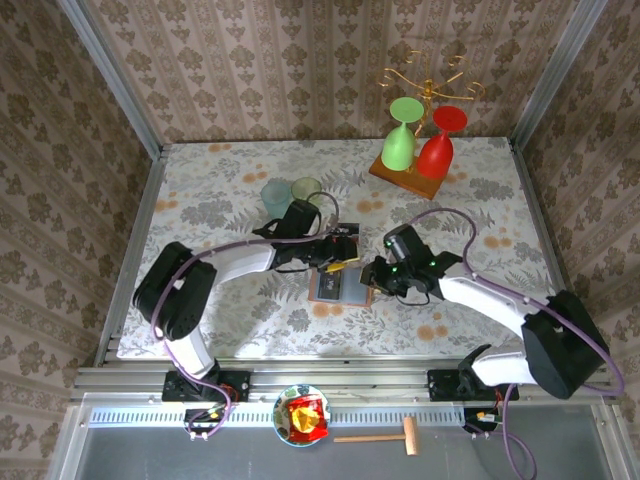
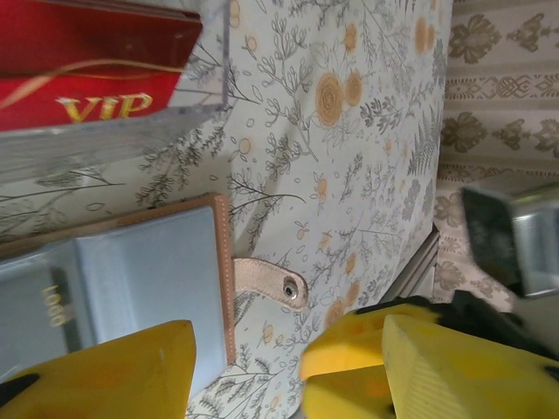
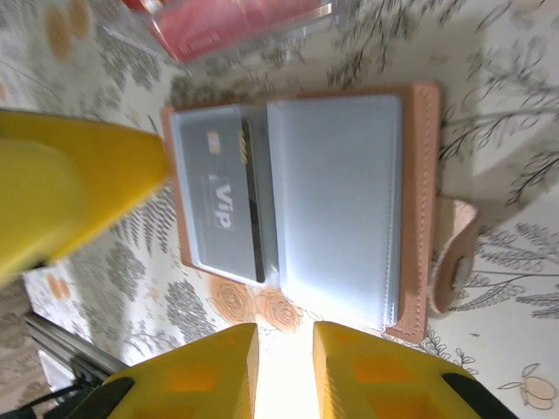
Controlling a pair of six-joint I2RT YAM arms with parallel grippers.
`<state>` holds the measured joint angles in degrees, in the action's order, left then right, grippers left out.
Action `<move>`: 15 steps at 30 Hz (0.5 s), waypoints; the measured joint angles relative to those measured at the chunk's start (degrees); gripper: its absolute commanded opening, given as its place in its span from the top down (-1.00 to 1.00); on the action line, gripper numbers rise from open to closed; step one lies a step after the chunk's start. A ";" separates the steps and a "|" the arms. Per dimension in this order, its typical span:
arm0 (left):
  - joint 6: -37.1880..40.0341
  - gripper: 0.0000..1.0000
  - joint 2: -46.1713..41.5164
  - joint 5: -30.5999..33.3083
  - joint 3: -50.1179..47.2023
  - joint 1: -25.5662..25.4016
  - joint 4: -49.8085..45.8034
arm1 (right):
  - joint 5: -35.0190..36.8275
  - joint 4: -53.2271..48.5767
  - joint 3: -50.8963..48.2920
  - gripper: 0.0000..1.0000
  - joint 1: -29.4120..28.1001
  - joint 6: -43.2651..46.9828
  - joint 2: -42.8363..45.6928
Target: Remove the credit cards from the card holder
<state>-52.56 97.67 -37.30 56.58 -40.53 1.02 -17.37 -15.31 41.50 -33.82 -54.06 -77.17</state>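
Patterned wallpaper walls (image 1: 300, 70), floral-clothed table (image 1: 480, 205)

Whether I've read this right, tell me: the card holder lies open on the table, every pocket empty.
Wrong on the pockets. The card holder lies open on the table, but one pocket holds a grey VIP card, per the right wrist view.

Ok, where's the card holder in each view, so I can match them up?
Top external: card holder just below mid-picture, lying open.
Left wrist: card holder lower left, grey inside up, tan edge on its right.
Right wrist: card holder in the centre, open, a VIP card in its left pocket.
Shared landmark: the snap strap off its tan edge, in both wrist views.
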 measured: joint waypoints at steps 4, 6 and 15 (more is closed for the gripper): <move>0.76 -0.17 -3.13 1.57 -2.51 1.68 -1.07 | -0.24 0.87 3.21 0.53 -3.39 -0.13 -6.47; 1.01 -0.17 -4.68 2.27 -4.57 2.89 -1.60 | -0.55 1.49 4.79 0.52 -4.87 -0.13 -9.44; 1.38 -0.17 -9.20 4.39 -10.21 6.51 -3.80 | -1.22 0.59 8.68 0.49 -7.72 1.09 -18.69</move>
<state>-51.18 88.47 -32.91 46.37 -34.02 -2.79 -18.59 -14.72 50.17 -41.54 -52.97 -95.85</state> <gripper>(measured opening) 0.587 0.251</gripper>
